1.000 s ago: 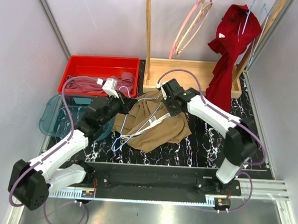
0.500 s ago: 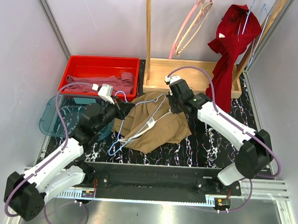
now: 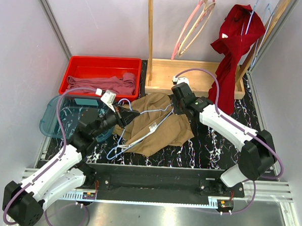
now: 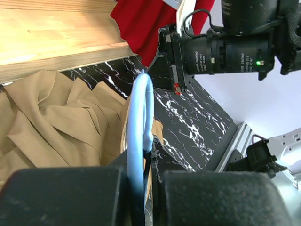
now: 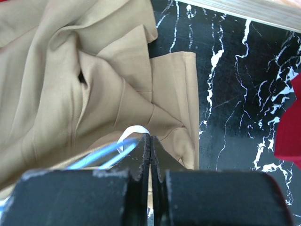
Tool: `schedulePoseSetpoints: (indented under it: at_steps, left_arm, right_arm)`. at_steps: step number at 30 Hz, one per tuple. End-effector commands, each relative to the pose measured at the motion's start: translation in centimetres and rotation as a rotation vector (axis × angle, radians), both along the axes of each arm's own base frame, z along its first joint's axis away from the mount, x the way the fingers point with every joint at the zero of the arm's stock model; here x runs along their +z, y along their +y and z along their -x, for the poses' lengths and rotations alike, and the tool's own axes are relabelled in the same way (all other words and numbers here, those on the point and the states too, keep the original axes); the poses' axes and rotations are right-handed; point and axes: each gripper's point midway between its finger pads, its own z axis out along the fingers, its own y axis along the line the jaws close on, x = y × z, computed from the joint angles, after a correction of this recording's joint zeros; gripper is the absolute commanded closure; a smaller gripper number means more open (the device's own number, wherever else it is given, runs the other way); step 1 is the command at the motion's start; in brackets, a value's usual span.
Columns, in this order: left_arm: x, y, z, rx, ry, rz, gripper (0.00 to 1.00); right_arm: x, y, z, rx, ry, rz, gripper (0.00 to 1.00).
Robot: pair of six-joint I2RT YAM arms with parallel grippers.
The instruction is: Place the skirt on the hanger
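While left fingers (image 4: 61, 197) clench it and right fingers (image 5: 75, 197) hold the skirt's white loop, the hanger (image 4: 142, 113) slants near-left to far-right.

a red bin (image 3: 72, 68) at the back left holds a mauve-pink cloth (image 3: 99, 84) – just in front of it sits a clear teal container (image 3: 52, 119). a dark red garment (image 3: 232, 51) hangs at the right, a pink hanger (image 3: 187, 30) beside the wooden post (image 3: 149, 32), over the wooden tray (image 3: 163, 73) on the black marbled tabletop (image 3: 210, 146).

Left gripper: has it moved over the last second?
Yes. The left gripper has drawn back toward the arms' bases: its wrist overlapped the red bin earlier and now lies just in front of it.
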Motion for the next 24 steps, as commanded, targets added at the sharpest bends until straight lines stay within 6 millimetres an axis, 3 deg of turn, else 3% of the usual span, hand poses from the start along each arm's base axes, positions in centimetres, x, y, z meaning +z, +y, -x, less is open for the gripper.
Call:
schedulePoseSetpoints:
  at_steps: [1,8,11,24]
  left_arm:
    - [1.4,-0.2,1.1,-0.048,-0.047,0.018,1.0]
    - [1.3,-0.2,1.5,-0.065,-0.026,-0.004,1.0]
    - [0.2,0.3,0.8,-0.022,0.007,-0.047,1.0]
    - [1.3,0.9,-0.4,0.052,-0.01,-0.032,1.0]
  right_arm:
    - [2.6,-1.1,-1.4,-0.106,-0.102,-0.051,1.0]
    - [3.1,-2.0,-1.8,-0.154,-0.13,-0.062,1.0]
    - [3.5,-2.2,-1.8,-0.169,-0.143,-0.072,1.0]
    - [3.2,0.4,0.2,0.032,-0.08,-0.149,1.0]
